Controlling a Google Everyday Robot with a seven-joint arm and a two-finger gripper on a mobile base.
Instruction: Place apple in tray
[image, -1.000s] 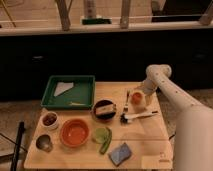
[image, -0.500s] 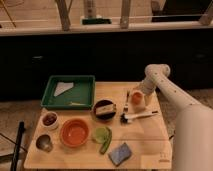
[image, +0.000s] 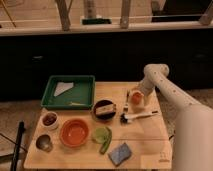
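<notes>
Where the green tray (image: 84, 90) sits at the far left of the desk (image: 145, 145) | we see the apple (image: 136, 99) well apart, near the right edge, outside the tray | the tool (image: 136, 94) hangs right at the apple; whether it grips it, we cannot tell.

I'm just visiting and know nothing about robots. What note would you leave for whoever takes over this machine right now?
The gripper is down at the small round orange-red apple, on the right side of the wooden table; whether it grips cannot be told.
The large green rectangular plastic tray sits back left, apple not in it.
Done: arm is at the apple.
Left: grip if not already done, lift, carry left, set it in the tray.
</notes>
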